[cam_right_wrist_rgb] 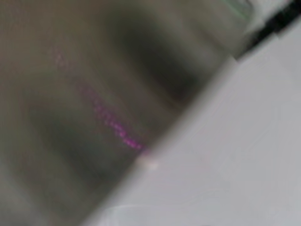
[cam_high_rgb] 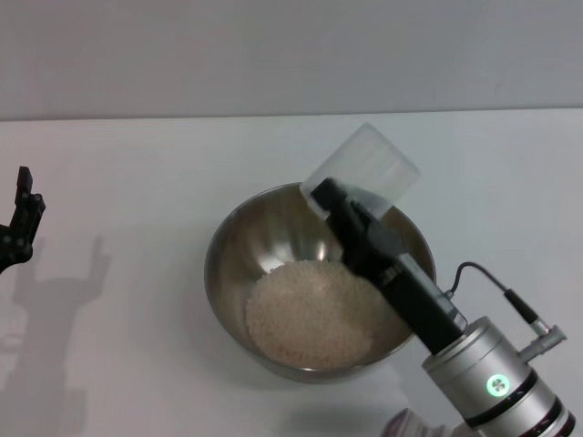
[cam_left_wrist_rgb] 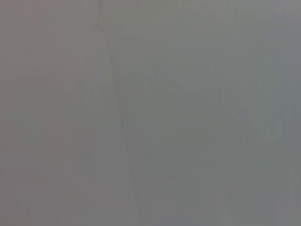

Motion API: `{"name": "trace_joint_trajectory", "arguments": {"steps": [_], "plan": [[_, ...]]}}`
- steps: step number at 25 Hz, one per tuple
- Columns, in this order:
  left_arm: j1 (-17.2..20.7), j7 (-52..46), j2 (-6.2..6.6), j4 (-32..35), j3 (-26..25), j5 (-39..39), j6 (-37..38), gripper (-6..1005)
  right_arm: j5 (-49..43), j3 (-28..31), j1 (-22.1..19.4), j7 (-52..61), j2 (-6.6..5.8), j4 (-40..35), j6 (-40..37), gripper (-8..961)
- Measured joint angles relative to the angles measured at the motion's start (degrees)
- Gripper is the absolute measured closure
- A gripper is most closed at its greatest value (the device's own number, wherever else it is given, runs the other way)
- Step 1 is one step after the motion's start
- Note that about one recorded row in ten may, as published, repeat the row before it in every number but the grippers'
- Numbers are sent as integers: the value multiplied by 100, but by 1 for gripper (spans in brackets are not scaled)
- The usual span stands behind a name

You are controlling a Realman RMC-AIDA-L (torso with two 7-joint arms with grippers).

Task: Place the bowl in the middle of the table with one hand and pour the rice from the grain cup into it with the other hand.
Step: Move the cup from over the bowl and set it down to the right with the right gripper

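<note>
**Cup tipped over a bowl of rice**

Nearest the head camera, the right gripper (cam_high_rgb: 330, 196) reaches up from the lower right on its silver wrist, a green light glowing on the wrist's side and a thin black cable looping off beside it. Its black jaws are closed on the cup (cam_high_rgb: 363, 169), gripping it at the rim end that points toward the bowl. The cup is tilted well over, its base raised up and away and its mouth angled down over the far right rim of the bowl (cam_high_rgb: 228, 255). No grains can be made out inside the clear cup.

Below it, the bowl sits on the tabletop (cam_high_rgb: 137, 182) roughly at the middle, upright, its shiny inside facing up. The rice (cam_high_rgb: 305, 314) lies in a pale heap covering the bottom of the bowl, spread a little toward the near side.

Far off at the left edge, the left gripper (cam_high_rgb: 20, 218) hangs above the tabletop, well apart from the bowl, holding nothing; its shadow falls on the white surface just beside it. Its jaws are open. The left wrist view shows only a plain grey surface, and the right wrist view is too blurred to read.
</note>
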Motion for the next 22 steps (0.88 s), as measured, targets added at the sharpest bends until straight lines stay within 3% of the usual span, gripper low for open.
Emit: {"name": "trace_joint_trajectory", "arguments": {"steps": [7, 15, 22], "plan": [[0, 0, 0, -9, 8, 0, 6, 186, 16, 487, -335, 2716, -4, 492, -456, 946], [10, 0, 0, -8, 30, 0, 22, 187, 36, 1153, -764, 6560, -40, 616, -829, 947], [41, 0, 0, -13, 48, 0, 35, 187, 8, 1439, -905, 11148, -126, -211, -1480, 946]]}}
